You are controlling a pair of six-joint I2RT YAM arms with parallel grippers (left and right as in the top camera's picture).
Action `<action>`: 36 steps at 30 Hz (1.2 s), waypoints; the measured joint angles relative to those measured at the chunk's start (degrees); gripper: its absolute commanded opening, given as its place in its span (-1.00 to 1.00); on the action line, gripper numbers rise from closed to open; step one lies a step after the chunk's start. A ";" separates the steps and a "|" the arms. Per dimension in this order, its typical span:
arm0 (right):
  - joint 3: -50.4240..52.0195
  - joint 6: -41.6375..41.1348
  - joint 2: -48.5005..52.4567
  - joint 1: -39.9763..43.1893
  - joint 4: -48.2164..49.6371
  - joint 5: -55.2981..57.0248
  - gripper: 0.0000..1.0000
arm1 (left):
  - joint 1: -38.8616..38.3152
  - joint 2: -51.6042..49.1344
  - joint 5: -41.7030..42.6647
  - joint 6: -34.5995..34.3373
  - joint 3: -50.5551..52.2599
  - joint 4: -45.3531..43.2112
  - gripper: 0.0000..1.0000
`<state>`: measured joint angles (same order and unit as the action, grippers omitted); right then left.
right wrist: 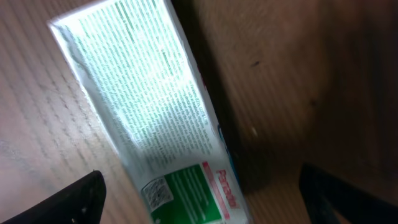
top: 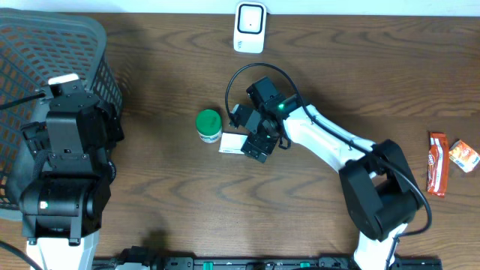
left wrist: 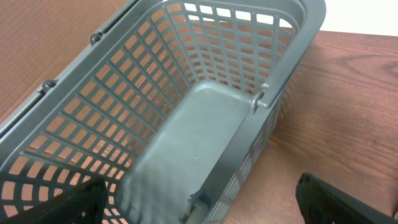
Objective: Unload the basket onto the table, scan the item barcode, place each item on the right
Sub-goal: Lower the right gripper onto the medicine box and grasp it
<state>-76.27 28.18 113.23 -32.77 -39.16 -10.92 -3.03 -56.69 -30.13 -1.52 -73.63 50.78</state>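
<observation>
While it lies flat on the wooden table [top: 150, 225], the white box [top: 231, 144] with green print sits just under the right gripper [top: 256, 147], near the table's middle. In the right wrist view the box [right wrist: 149, 118] runs slantwise from the upper left toward the bottom edge, its face of fine green text turned up and a small square code [right wrist: 158, 191] showing beside a green panel. The right gripper [right wrist: 208, 208] stands spread wide, its two dark fingertips [right wrist: 74, 202] in the frame's bottom corners; the low end of the box falls between them, nearer the fingertip at lower left, and neither pad appears to touch it.

A green-lidded jar [top: 209, 125] stands just beside the box on the side away from the arm. A white device [top: 250, 28] rests at the table's far edge, well apart from both. Two snack packets [top: 437, 163] lie near the right edge.

On the opposite side of the table, the left gripper [left wrist: 205, 205] hangs with its fingers spread wide over the grey plastic basket [left wrist: 186, 68], holding nothing.
</observation>
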 measured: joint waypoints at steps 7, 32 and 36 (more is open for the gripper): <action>-0.28 1.29 3.28 0.79 0.33 -2.56 -0.26 | 0.00 0.00 0.00 0.02 0.00 0.02 0.93; -15.61 1.40 3.82 7.78 -31.63 -24.20 -0.78 | 0.00 0.00 0.00 0.00 0.00 0.02 0.93; -16.70 2.49 1.07 9.99 -37.97 -30.10 -0.71 | 0.00 0.00 0.00 0.00 0.00 0.00 0.93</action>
<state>-92.97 30.68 114.30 -22.79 -77.12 -41.01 -3.03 -56.69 -30.13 -1.52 -73.63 50.78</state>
